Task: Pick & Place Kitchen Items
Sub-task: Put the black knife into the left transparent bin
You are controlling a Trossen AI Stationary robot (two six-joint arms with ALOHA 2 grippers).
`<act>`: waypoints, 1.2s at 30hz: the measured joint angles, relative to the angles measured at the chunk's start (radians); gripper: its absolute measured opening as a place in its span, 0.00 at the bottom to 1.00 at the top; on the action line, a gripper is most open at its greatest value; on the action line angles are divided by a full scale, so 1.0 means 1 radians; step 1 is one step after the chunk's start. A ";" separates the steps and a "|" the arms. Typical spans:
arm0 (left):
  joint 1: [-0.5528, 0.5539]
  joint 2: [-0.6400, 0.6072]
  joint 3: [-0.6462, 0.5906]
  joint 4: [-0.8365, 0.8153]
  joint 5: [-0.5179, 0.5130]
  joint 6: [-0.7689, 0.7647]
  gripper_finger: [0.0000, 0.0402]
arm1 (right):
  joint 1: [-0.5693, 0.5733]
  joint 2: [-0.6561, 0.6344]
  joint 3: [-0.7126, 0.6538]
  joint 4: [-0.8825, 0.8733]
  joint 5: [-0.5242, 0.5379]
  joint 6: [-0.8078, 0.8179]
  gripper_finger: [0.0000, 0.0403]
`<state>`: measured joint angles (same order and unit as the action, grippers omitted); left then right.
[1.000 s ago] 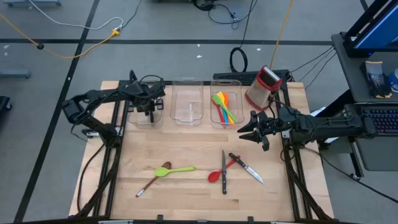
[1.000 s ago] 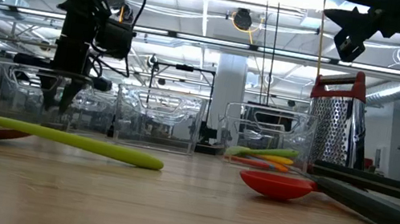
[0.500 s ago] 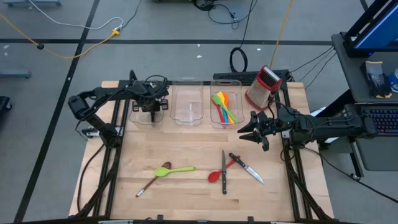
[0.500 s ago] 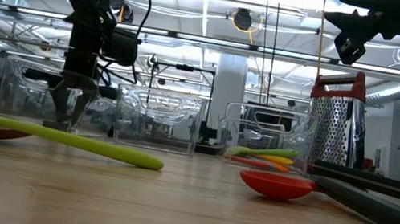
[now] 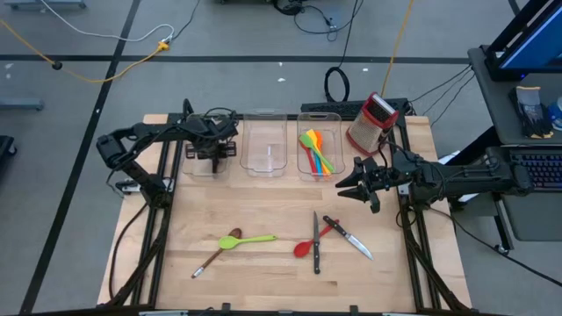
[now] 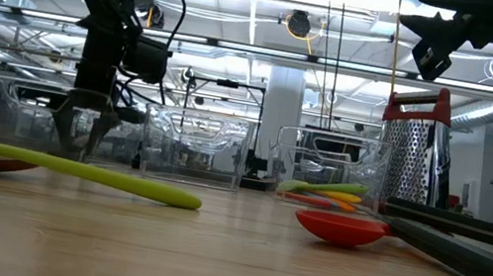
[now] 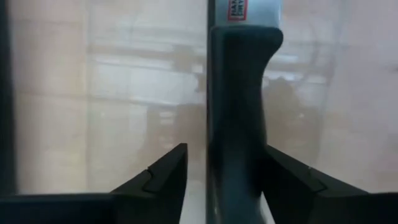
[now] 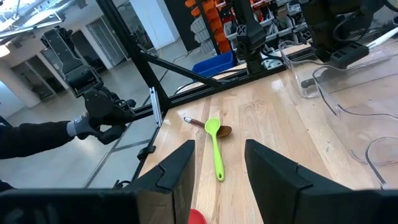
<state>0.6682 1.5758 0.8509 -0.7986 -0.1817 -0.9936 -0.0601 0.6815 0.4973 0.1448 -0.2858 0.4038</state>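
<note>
wooden table (image 5: pixel 263 211): left gripper (image 5: pixel 211 154) open over knife (image 7: pixel 239 124).

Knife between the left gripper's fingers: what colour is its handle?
Black, the knife handle shows best in the left wrist view.

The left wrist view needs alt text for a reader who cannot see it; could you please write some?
A black-handled knife lies between the left gripper's open fingers, over the floor of a clear bin, its steel blade pointing away from the camera.
</note>
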 joint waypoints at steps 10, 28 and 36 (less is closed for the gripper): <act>0.000 -0.023 0.001 -0.017 0.052 0.004 0.57 | 0.000 0.000 0.000 0.000 0.000 0.000 0.33; -0.053 -0.449 0.002 -0.012 0.061 0.070 0.57 | 0.000 0.000 0.000 0.000 -0.003 0.159 0.33; -0.214 -0.613 0.002 0.046 0.026 0.165 0.57 | 0.000 0.000 0.000 0.000 -0.004 0.178 0.33</act>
<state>0.4539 0.9633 0.8532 -0.7525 -0.1560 -0.8285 -0.0597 0.6820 0.4973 0.1448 -0.2901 0.5814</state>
